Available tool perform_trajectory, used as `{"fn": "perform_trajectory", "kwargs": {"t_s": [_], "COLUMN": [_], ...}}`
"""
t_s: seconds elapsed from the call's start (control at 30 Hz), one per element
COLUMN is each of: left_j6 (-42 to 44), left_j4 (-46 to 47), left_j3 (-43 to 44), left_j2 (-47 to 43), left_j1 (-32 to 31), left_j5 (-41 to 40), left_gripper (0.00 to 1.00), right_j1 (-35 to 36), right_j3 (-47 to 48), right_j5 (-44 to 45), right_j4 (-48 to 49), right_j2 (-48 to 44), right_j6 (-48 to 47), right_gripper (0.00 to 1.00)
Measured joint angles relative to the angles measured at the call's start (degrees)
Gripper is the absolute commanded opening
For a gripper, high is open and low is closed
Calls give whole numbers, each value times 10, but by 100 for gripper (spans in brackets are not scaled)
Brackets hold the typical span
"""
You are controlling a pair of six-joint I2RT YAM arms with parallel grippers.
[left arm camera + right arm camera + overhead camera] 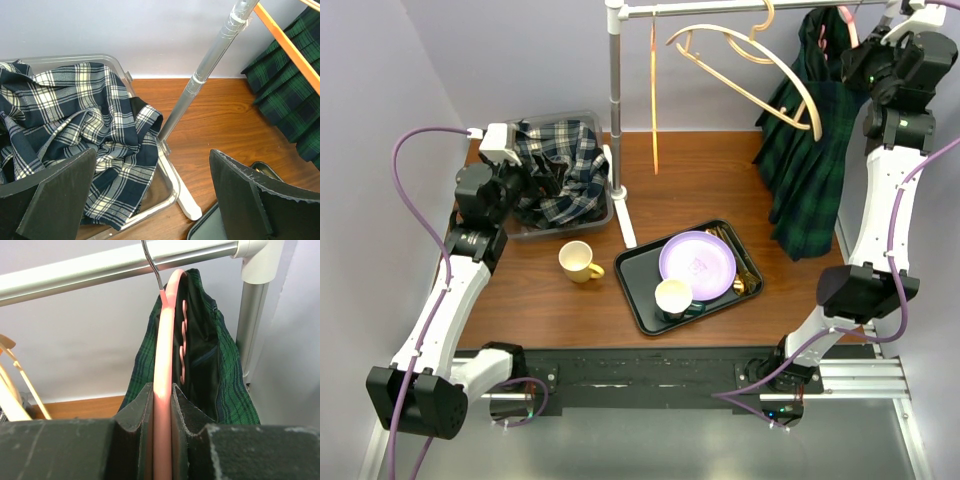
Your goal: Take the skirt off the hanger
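Observation:
A dark green plaid skirt [810, 160] hangs from a pink hanger [165, 365] on the metal rail [740, 8] at the back right. The skirt [220, 375] drapes to the right of the hanger in the right wrist view. My right gripper [162, 395] is shut on the pink hanger's arm, high up by the rail [120, 265]. In the top view it [855, 55] sits beside the skirt's top. My left gripper [152, 195] is open and empty, hovering at the edge of a grey bin [172, 180] at the left.
The bin [602, 215] holds a navy and white plaid cloth [555, 170]. An empty wooden hanger [750, 75] hangs on the rail. The rack's pole [615, 110] and foot stand mid-table. A black tray [640, 300] holds a purple plate [698, 262] and a cup [672, 297]. A yellow mug [580, 262] stands nearby.

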Motion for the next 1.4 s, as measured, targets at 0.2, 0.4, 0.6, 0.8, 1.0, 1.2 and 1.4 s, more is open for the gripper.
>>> {"fn": "perform_trajectory", "kwargs": {"t_s": [0.2,0.4,0.6,0.8,1.0,1.2,1.4], "left_j6": [0,0,0,0,0,2,23], "left_j4": [0,0,0,0,0,1,-5], "left_j3": [0,0,0,4,34,53,85], "left_j2": [0,0,0,-8,-29,-44,-30], "left_j1": [0,0,0,0,-20,-89,-255], "left_j5": [0,0,-2,8,46,59,15], "left_gripper": [100,100,100,100,100,98,98], "right_j1": [0,0,0,0,1,2,2], "right_j3": [0,0,0,-1,-13,-6,-63], "right_j5": [1,2,17,50,78,117,164], "right_j4": [11,12,-23,-117,-199,-270,-299], "right_j2": [0,-9,-44,-102,-168,-207,-284], "right_j6": [0,0,-3,-3,4,23,40], "right_gripper": [0,0,0,0,0,0,0]}}
